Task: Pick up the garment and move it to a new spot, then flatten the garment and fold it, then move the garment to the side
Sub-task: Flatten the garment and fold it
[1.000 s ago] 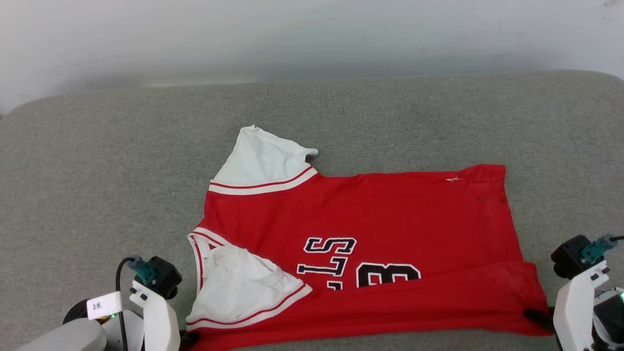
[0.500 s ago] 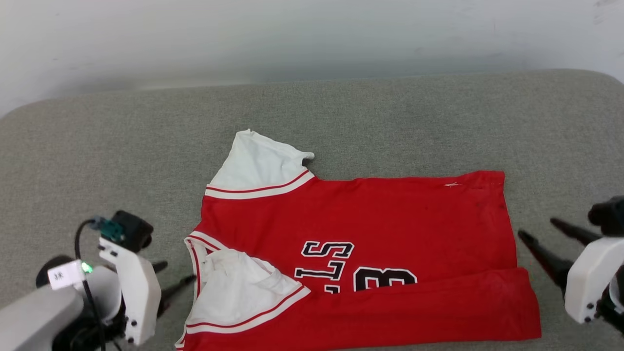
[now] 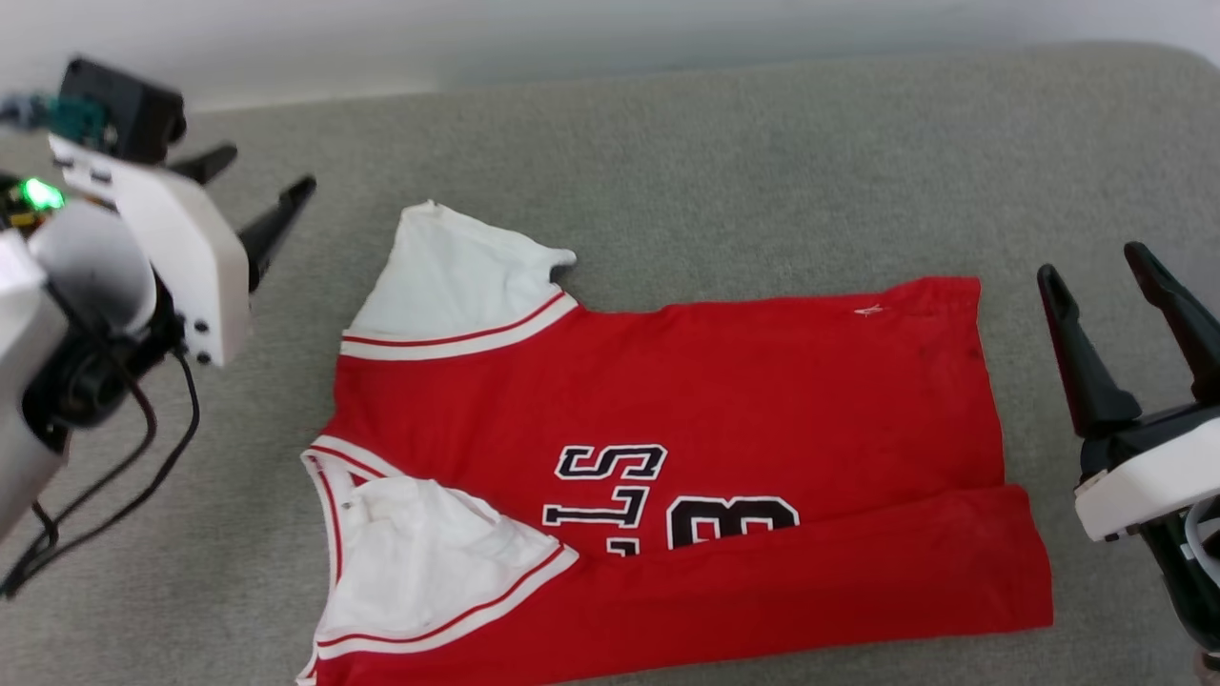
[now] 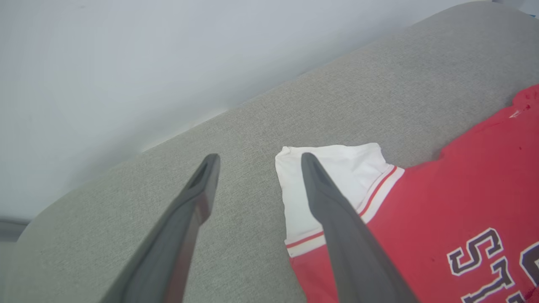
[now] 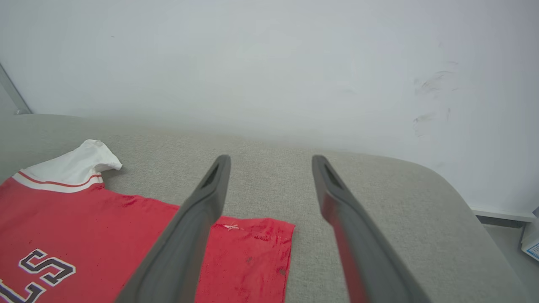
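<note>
Garment [image 3: 667, 400] lies spread on the grey cushion [image 3: 724, 133], collar [image 3: 324, 467] to the left, its near edge turned up in a red band [image 3: 839, 581] that covers the foot of the lettering [image 3: 610, 486]. A second ago both pincers sat low at that edge, pressed together. Now the left pincer [image 3: 264, 170] and right pincer [image 3: 1091, 262] stand spread and clear of the cloth, one off each end. The first fold looks laid; the far edge, with its white sleeve [image 3: 448, 276], likely comes next.

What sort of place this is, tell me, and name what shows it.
Probably an indoor robot test room rather than a home: a wide grey padded bench stands against a bare white wall, with a red shirt spread on it.
</note>
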Robot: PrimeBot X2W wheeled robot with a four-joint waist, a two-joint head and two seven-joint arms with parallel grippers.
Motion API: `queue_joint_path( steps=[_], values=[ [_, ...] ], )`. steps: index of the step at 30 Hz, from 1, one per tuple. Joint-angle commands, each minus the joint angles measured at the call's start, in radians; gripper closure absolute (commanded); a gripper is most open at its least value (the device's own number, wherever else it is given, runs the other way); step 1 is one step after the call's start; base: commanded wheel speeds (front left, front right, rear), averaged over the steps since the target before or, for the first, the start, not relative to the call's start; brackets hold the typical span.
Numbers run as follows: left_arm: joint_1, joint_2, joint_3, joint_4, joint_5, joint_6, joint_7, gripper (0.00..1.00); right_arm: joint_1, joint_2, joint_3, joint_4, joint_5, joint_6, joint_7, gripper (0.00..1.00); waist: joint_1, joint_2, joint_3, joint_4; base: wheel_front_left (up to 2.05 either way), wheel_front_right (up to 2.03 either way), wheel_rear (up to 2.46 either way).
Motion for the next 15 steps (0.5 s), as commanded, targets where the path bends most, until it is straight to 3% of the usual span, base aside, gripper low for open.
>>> queue_joint_path(
  steps=[1, 10, 15],
  values=[
    [-0.017, -0.011, 0.002, 0.007, 0.000, -0.006, 0.008, 0.00, 0.010, 0.008, -0.003, -0.007, -0.010, 0.000, -0.007, 0.00, -0.0001, 0.0000, 0.039, -0.026, 0.00, 0.00, 0.00],
    [-0.249, -0.106, -0.029, 0.156, -0.033, -0.083, 0.279, 0.00, 0.001, 0.059, -0.011, -0.098, -0.070, 0.000, -0.007, 0.00, -0.0001, 0.0000, 0.171, -0.081, 0.00, 0.00, 0.00],
    [-0.326, -0.141, -0.060, 0.240, -0.066, -0.102, 0.454, 0.00, -0.027, 0.070, 0.000, -0.121, -0.084, 0.000, -0.001, 0.00, -0.0001, 0.0000, 0.237, -0.106, 0.00, 0.00, 0.00]
  ],
)
